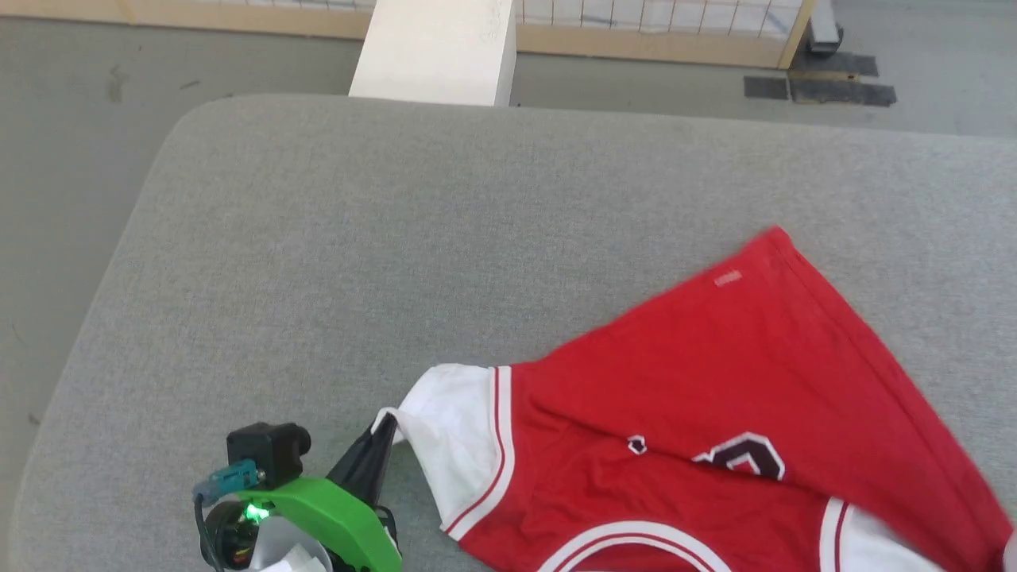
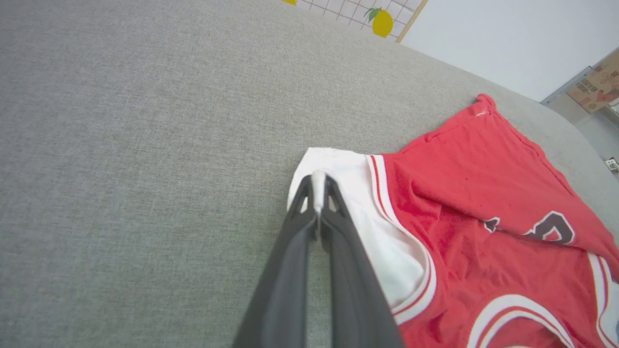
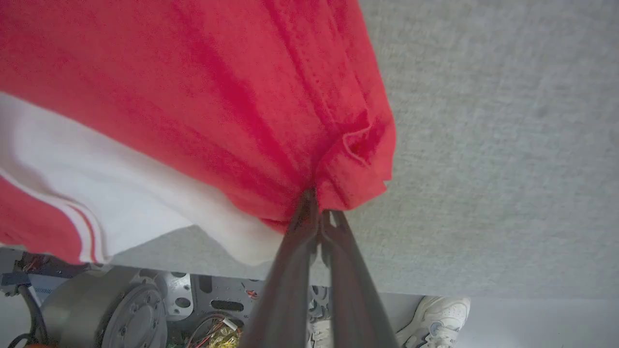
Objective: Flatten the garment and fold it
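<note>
The garment (image 1: 715, 373) was red with white sleeves (image 1: 453, 429), thin red-and-white stripe trim and a dark, white-outlined emblem (image 1: 743, 457). The tabletop (image 1: 357, 238) was heathered grey. The left end effector (image 1: 386, 425) was black on a green bracket (image 1: 334, 512).

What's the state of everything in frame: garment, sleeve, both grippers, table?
garment: front up, creased, a fold crossing the emblem, not yet folded.
white sleeve: spread out, edge clamped.
left gripper: shut on the garment at the white sleeve's edge.
right gripper: shut on a bunched red corner of the garment.
table: grey fabric top, bearing the garment on its near right part.
</note>
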### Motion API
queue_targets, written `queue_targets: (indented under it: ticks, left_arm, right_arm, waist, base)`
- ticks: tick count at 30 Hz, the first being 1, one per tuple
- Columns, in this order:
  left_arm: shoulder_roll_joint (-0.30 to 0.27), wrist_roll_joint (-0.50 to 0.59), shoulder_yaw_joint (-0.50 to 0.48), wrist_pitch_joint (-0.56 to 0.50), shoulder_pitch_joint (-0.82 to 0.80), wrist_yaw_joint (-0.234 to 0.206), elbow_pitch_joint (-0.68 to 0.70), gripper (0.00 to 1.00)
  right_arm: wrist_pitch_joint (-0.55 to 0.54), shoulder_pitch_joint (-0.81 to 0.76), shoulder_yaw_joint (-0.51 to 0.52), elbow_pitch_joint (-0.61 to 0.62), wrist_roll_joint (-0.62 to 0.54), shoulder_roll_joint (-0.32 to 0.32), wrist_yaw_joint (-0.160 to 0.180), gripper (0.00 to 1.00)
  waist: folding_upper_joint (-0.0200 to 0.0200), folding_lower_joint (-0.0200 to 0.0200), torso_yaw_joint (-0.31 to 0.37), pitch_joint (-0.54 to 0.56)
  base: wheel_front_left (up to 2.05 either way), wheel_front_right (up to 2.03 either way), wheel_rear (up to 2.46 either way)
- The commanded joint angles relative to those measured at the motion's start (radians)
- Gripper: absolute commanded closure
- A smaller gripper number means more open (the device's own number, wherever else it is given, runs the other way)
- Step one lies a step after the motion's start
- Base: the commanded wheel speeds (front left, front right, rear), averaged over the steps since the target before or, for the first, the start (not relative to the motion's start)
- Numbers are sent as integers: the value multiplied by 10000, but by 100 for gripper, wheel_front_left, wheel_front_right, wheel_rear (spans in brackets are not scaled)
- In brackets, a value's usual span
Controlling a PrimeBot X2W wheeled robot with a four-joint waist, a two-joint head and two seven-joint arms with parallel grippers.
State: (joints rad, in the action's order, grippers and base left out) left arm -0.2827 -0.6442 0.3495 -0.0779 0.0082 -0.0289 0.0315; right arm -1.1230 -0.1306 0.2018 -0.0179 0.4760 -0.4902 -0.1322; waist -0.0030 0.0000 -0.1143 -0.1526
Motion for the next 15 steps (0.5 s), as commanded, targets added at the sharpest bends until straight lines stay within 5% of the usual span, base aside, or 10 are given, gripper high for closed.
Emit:
queue_targets:
  ticks: [1,6,8,9,15]
  left_arm:
    - [-4,-49,8,23,129,-58,-5,100]
    - [-29,-69,76,-51,162,-69,12,100]
    - [-48,-66,79,-85,111,-82,61,100]
    - [-60,-62,80,-97,83,-87,88,100]
    - [-72,-25,118,-125,-113,-99,226,100]
  right_arm:
    - [-113,-343,106,151,-44,236,15,100]
    - [-85,-824,350,493,-184,797,15,100]
    - [92,-706,347,608,-242,798,15,51]
    - [138,-607,330,651,-206,768,15,0]
    - [153,286,70,1408,11,209,15,0]
  waist:
    - [30,0,53,78]
    - [30,0,58,54]
    - [30,0,51,7]
    - [30,0,45,-23]
    - [30,0,-125,-312]
  base:
    - [0,0,0]
    - [0,0,0]
    - [0,0,0]
    - [0,0,0]
    - [0,0,0]
